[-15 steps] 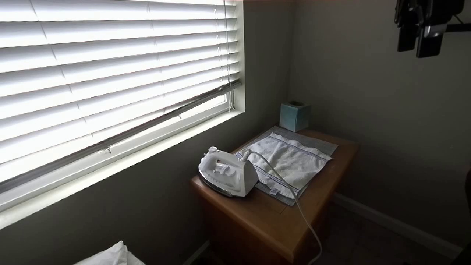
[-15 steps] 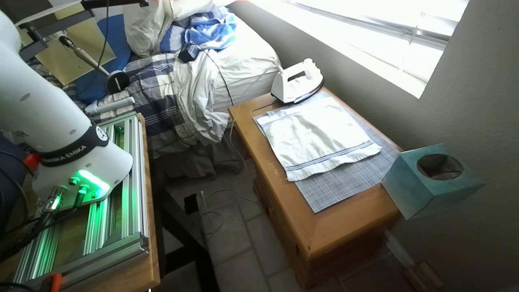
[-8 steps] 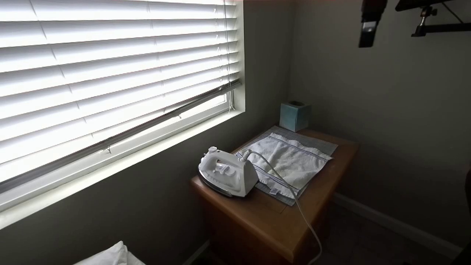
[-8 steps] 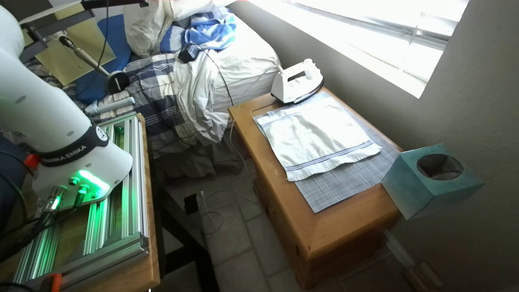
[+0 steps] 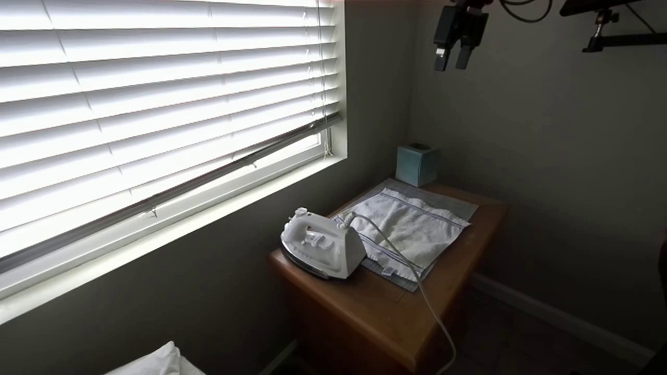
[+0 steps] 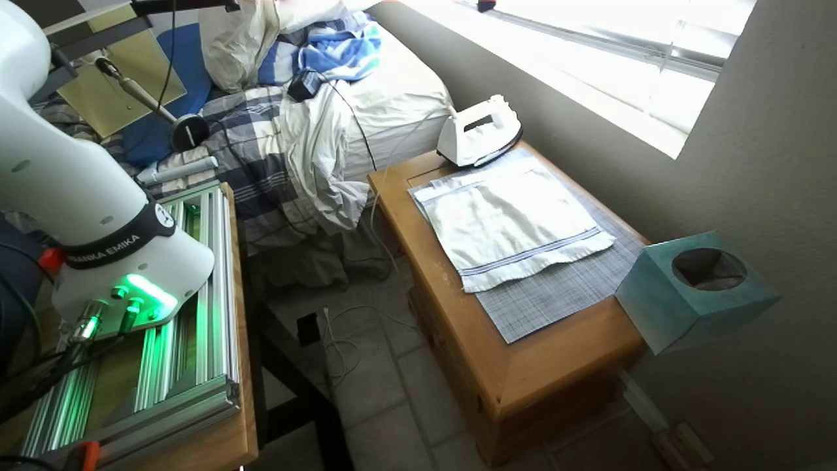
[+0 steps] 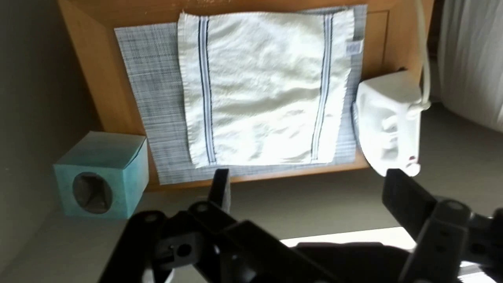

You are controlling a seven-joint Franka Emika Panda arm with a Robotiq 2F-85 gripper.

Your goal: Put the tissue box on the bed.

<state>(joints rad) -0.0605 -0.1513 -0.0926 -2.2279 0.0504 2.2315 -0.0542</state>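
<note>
The teal tissue box (image 5: 418, 165) stands upright at the back corner of the wooden nightstand in an exterior view. It also shows in an exterior view (image 6: 660, 294), jutting past the nightstand's edge, with a dark oval opening on top. In the wrist view the tissue box (image 7: 135, 181) is at the lower left. My gripper (image 5: 452, 65) hangs high above the nightstand, well above the box. In the wrist view the gripper (image 7: 307, 175) is wide open with nothing between its fingers. The bed (image 6: 405, 85) has white sheets and rumpled plaid bedding.
The nightstand (image 6: 562, 366) bears a grey mat (image 6: 536, 311), a folded white cloth (image 6: 516, 216) and a white iron (image 6: 480, 134) with a cord. Window blinds (image 5: 172, 94) and a wall border it. A lamp-like stand (image 6: 150, 101) is near the bed.
My gripper has moved left across an exterior view, over the nightstand's far end, and turned so both fingers show. The arm's upper part has shifted slightly right. The tissue box has not moved.
</note>
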